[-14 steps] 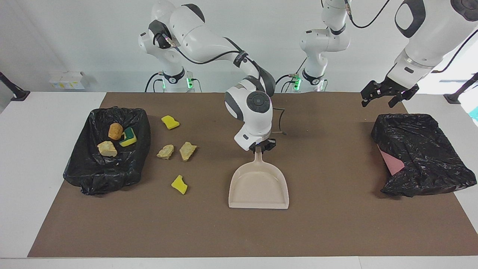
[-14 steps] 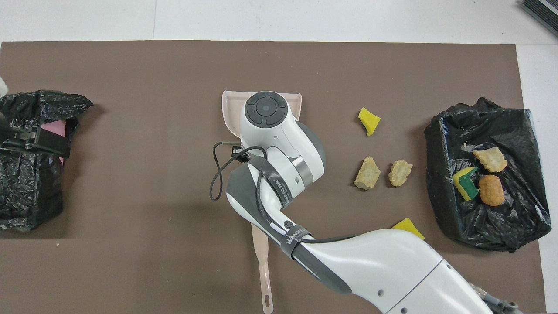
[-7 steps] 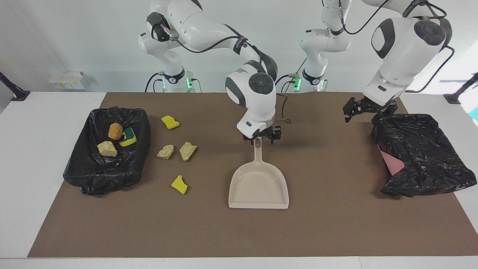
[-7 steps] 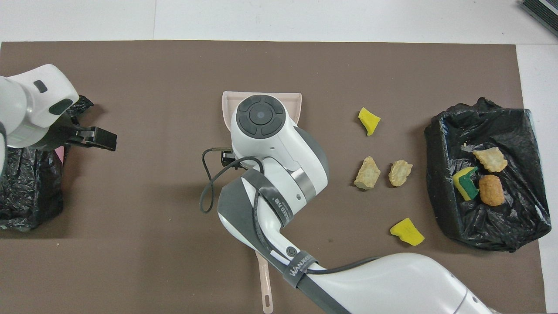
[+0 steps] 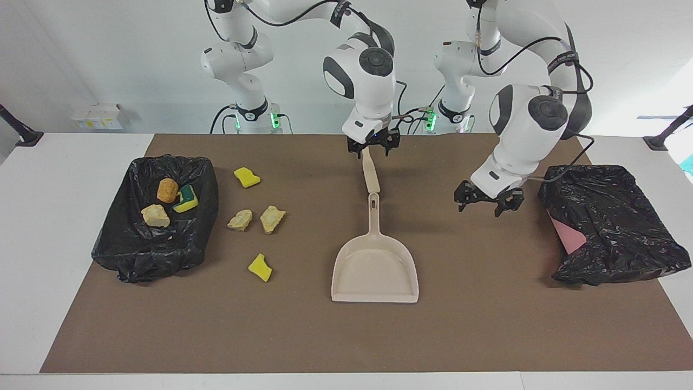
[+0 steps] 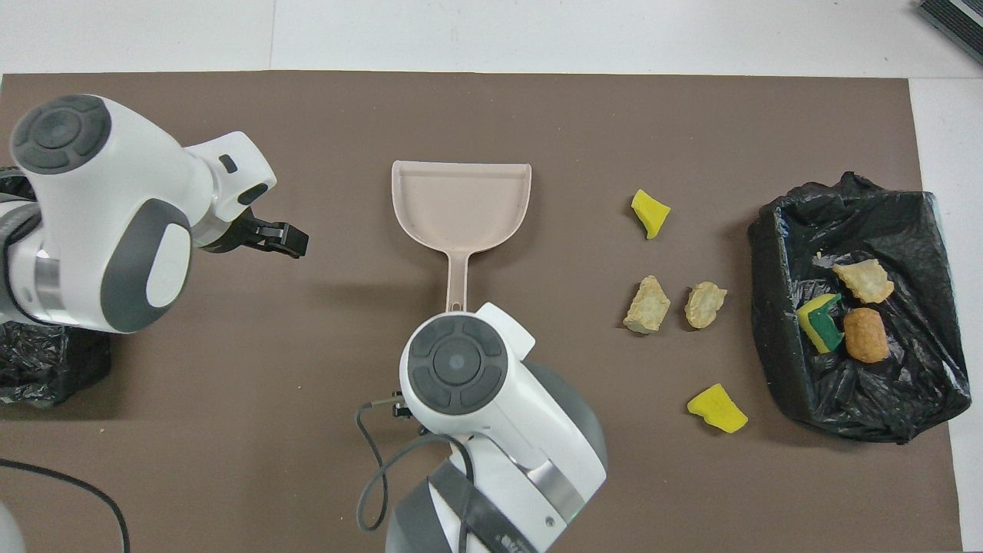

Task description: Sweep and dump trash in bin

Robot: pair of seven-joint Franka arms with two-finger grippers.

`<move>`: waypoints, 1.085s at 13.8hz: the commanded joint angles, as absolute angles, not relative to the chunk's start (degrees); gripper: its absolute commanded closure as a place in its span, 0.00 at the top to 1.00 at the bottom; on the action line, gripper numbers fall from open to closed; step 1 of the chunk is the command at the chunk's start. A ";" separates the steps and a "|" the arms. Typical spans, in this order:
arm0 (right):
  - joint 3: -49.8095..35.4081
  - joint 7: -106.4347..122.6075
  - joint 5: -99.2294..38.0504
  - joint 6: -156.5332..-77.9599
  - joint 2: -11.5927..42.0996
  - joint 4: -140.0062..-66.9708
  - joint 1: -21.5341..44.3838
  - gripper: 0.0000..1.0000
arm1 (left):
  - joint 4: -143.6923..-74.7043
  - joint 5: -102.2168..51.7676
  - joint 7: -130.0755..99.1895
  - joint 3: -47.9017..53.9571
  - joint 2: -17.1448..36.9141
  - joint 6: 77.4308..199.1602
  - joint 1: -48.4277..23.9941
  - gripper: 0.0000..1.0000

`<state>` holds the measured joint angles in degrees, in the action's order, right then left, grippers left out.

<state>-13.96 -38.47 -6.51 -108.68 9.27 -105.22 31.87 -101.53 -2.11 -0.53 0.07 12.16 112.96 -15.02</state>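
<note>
While the dustpan (image 5: 374,266) lies between bins, the right pincer (image 5: 373,146) hangs spread over the flat beige stick, the left pincer (image 5: 489,200) gaping, empty.

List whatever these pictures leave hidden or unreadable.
- Overhead view: the right gripper and the flat beige stick below it are hidden by the right arm's own wrist.
- Overhead view: the crumpled black bag at the left arm's end is mostly covered by the left arm and cut off by the edge.
- Facing view: the pink object under that bag is mostly covered by it.

Dustpan (image 6: 461,203) mid-mat — four scraps (image 6: 647,304) beside bin (image 6: 914,223).
</note>
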 commanded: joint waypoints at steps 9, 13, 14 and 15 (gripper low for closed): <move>-13.71 -32.34 -15.91 -126.11 1.92 -129.20 38.93 0.78 | -97.82 -5.71 -23.09 -0.79 18.72 116.80 -32.07 1.00; -13.71 -32.17 -15.91 -129.27 4.74 -129.20 39.11 0.74 | -94.76 -5.89 -27.77 -0.70 22.49 117.60 -34.98 1.00; -13.71 -32.25 -15.91 -130.51 5.01 -129.29 39.20 0.70 | -94.66 -5.89 -27.77 -0.70 22.85 117.77 -34.98 0.98; -13.71 -32.52 -15.91 -130.52 5.01 -129.20 39.20 0.69 | -94.66 -5.98 -27.77 -0.70 23.03 118.21 -34.98 0.92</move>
